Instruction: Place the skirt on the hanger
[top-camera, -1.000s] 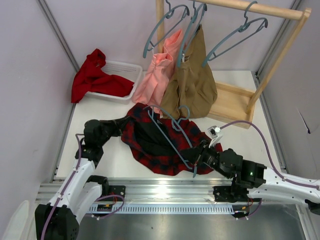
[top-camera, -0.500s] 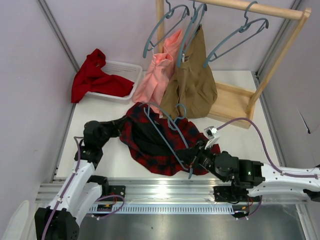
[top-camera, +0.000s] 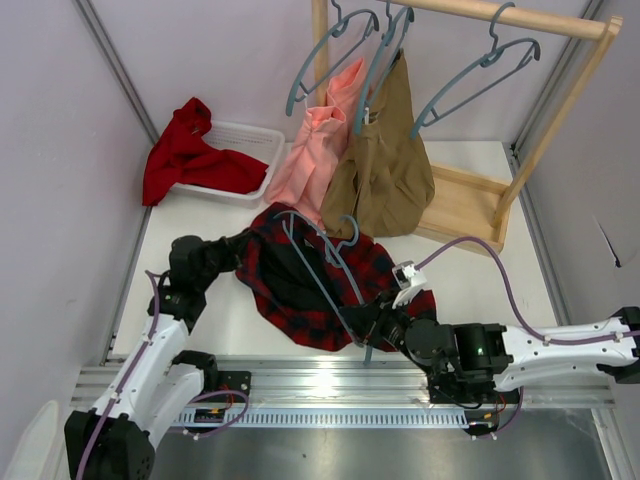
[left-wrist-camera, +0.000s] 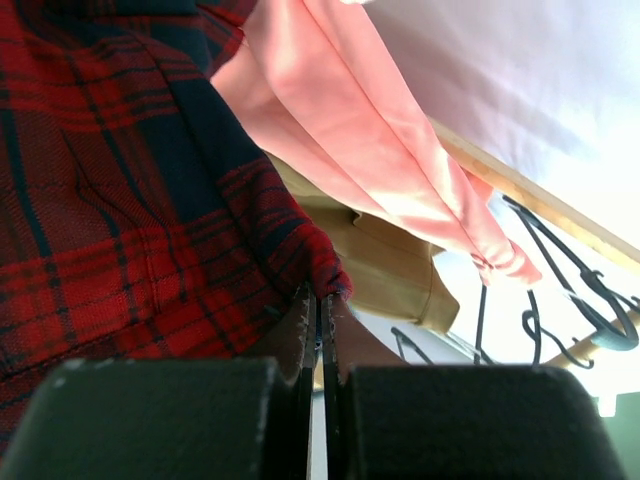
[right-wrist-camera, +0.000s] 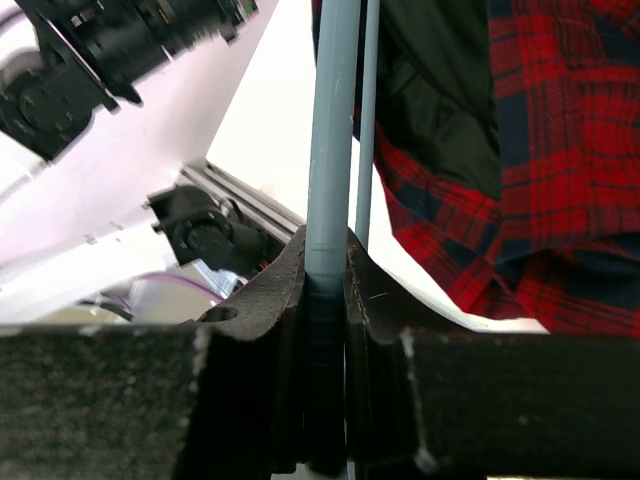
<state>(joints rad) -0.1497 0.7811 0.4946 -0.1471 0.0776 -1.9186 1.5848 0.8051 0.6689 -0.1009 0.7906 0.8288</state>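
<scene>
**So: hanger runs diagonally over the skirt, both pincers clamped**

Okay, starting at the near edge, there's the metal rail (top-camera: 320, 385) that the arms are bolted to. Just past it, the right gripper (top-camera: 372, 325) is pinched tight on the near end of the hanger (top-camera: 315, 275). In the right wrist view the blue-grey bar (right-wrist-camera: 332, 120) runs straight up out of the closed fingers (right-wrist-camera: 375, 290).

The hanger's long axis goes diagonally from that grip at near-right out to far-left, crossing over the skirt (top-camera: 385, 270). Its hook curls up at the skirt's far side, just in front of the tan garment (top-camera: 385, 165). I can't tell whether the bar rests on the cloth or sits just above it.

The skirt lies bunched mid-table, with the dark lining showing in the middle and tartan all around it. The left gripper (top-camera: 240, 250) is at the skirt's left edge. In the left wrist view its fingers are squeezed shut with the plaid hem (left-wrist-camera: 100, 200) caught between them.

The surface is a white table (top-camera: 225, 215). Farther back on the left is a white basket (top-camera: 245, 135) with a red cloth (top-camera: 180, 155) draped over its left rim. Farther back on the right is a wooden rack (top-camera: 500, 15) holding a pink garment (top-camera: 315, 150), the tan one and a spare hanger (top-camera: 475, 75). Pale lilac walls close it all in.
</scene>
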